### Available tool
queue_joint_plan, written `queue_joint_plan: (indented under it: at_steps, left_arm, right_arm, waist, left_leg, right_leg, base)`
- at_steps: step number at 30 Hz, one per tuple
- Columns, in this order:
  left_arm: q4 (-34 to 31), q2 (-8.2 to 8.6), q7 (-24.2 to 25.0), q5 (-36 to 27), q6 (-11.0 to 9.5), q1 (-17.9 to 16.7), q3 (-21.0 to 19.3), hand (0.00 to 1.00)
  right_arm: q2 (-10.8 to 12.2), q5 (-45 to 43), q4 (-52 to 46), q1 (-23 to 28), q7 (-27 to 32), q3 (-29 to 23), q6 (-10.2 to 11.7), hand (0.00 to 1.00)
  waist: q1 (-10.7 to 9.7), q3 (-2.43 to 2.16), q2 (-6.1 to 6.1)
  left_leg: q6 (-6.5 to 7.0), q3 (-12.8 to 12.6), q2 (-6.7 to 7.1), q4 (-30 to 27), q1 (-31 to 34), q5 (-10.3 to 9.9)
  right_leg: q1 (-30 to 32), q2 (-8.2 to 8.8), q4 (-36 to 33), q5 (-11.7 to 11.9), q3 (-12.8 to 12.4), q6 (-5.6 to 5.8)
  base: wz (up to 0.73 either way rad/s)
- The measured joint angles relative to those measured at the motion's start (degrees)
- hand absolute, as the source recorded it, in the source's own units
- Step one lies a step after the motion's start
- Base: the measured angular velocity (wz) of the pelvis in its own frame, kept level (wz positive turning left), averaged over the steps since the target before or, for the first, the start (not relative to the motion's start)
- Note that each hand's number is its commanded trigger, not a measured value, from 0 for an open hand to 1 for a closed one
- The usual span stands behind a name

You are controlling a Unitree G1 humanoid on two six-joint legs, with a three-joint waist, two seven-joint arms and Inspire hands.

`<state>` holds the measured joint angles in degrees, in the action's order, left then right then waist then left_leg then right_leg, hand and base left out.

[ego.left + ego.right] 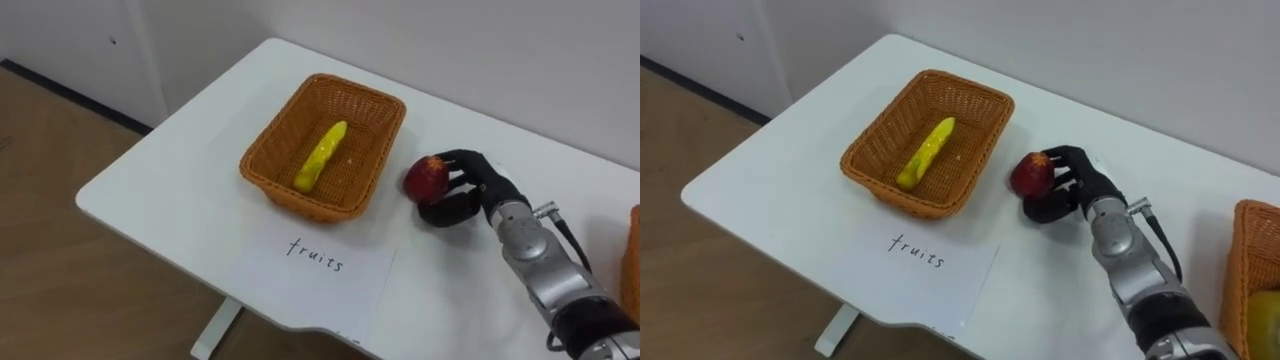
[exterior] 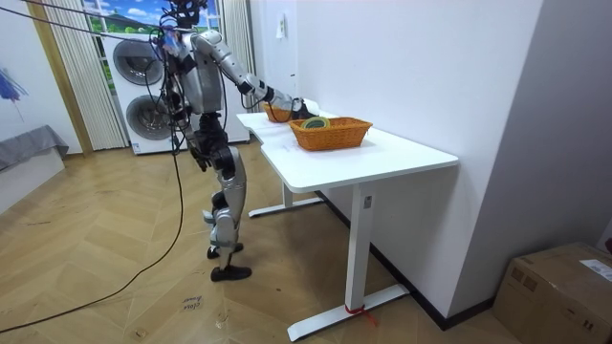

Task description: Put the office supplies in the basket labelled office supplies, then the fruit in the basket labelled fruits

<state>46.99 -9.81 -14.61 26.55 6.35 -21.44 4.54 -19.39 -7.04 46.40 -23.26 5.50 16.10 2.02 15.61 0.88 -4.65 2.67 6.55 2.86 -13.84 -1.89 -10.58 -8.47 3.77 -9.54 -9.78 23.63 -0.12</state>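
The robot stands on the wooden floor at the far end of a white table (image 1: 165, 190), its right arm stretched out over the tabletop, two washing machines (image 2: 143, 72) behind it. Its right hand (image 1: 472, 192) has its dark fingers curled round a red apple (image 1: 426, 178), which sits low over the table just beside the right-hand wall of a brown wicker basket (image 1: 258, 172), not inside it. A yellow banana (image 1: 321, 156) lies lengthwise in that basket. A sheet of paper with a handwritten label (image 1: 318, 262) lies flat on the table in front of the basket. Well off to the robot's right, a second wicker basket (image 1: 1246, 262) holds something yellowish (image 1: 1266, 318) that I cannot make out.
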Motion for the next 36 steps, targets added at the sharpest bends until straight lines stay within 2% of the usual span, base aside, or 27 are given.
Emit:
queue_joint_plan:
  at_steps: [2, 6, 10, 16, 20, 22, 24, 28, 36]
  left_arm:
    - [-0.2, 0.06, -0.1, 0.0, 0.0, -0.4, -0.1, 0.00]
    - [-0.3, 0.11, -1.3, 0.0, -0.1, -1.3, -0.1, 0.00]
    - [-0.3, 0.09, -2.5, -0.1, -0.4, -1.6, -0.2, 0.00]
    - [-0.1, 0.10, -3.3, -0.2, -0.6, -1.6, -0.2, 0.00]
    - [-0.2, 0.10, -3.5, -0.2, -0.6, -1.6, -0.2, 0.00]
    - [-0.2, 0.07, -3.5, -0.2, -0.6, -1.7, -0.3, 0.00]
    - [-0.3, 0.06, -3.5, -0.1, -0.6, -1.7, -0.3, 0.00]
    - [-0.2, 0.06, -3.4, -0.1, -0.6, -1.5, -0.5, 0.00]
    - [-0.4, 0.15, -2.2, 0.0, -0.6, -1.1, -1.5, 0.00]
  right_arm:
    - [0.0, 0.0, -0.1, 0.3, 0.0, 0.0, -0.1, 1.00]
    - [0.0, 0.5, -4.2, 2.3, 0.4, -2.3, -0.1, 1.00]
    - [0.0, 1.0, -5.5, 2.6, 1.0, -2.4, -0.1, 1.00]
    - [-0.1, 1.6, -12.0, 3.1, 1.5, -2.5, -0.1, 1.00]
    - [-0.1, 1.8, -15.6, 3.1, 1.9, -2.5, -0.1, 1.00]
    - [-0.1, 1.8, -16.6, 3.1, 2.0, -2.5, -0.1, 1.00]
    - [-0.1, 2.0, -17.3, 3.1, 2.0, -2.5, -0.1, 1.00]
    - [-0.1, 2.0, -19.7, 3.1, 2.0, -2.5, -0.1, 1.00]
    - [-0.1, 0.7, -22.6, 3.0, 1.9, -2.5, -0.1, 1.00]
  waist:
    - [-0.8, -0.05, 0.23]
    - [-1.6, -0.58, 0.83]
    - [-2.9, -0.74, 1.13]
    - [-3.1, -0.84, 0.83]
    - [-3.3, -0.69, 0.43]
    - [-3.3, -0.85, 0.12]
    - [-3.3, -0.64, -0.22]
    - [-2.9, -0.56, -0.97]
    - [-2.2, -0.49, -1.10]
  left_leg:
    - [0.00, -0.1, 0.01, 0.2, -0.5, 0.0]
    - [0.01, -0.2, 0.04, 0.3, -1.0, 0.0]
    - [-0.01, -0.3, 0.00, 0.5, -1.9, 0.0]
    - [-0.09, -1.0, -0.06, 1.5, -3.0, 0.3]
    - [-0.08, -1.0, -0.01, 1.8, -3.5, 0.3]
    - [-0.03, -1.0, 0.05, 2.1, -3.8, 0.4]
    - [-0.03, -1.0, 0.04, 2.2, -3.8, 0.4]
    - [-0.03, -1.0, 0.05, 2.4, -3.8, 0.4]
    - [-0.01, -1.1, 0.04, 2.5, -3.8, 0.4]
  right_leg:
    - [-0.4, 0.00, 0.0, 0.0, 0.0, 0.04]
    - [-0.9, -0.02, 0.0, -0.1, -0.2, 0.14]
    - [-1.6, 0.04, 0.0, -0.2, -0.6, 0.13]
    - [-2.0, 0.05, 0.0, -0.2, -1.1, 0.11]
    - [-2.5, 0.11, 0.1, -0.3, -1.0, 0.21]
    - [-2.6, 0.17, 0.1, -0.4, -1.0, 0.32]
    - [-2.6, 0.12, 0.1, -0.5, -1.3, 0.31]
    - [-2.5, -0.09, 0.1, -0.6, -1.5, 0.35]
    - [-2.4, -0.20, 0.0, -0.6, -1.5, 0.39]
  base:
    - [0.00]
    - [0.00]
    - [-0.03]
    - [-0.05]
    - [0.00]
    - [0.00]
    - [0.00]
    - [0.00]
    - [0.00]
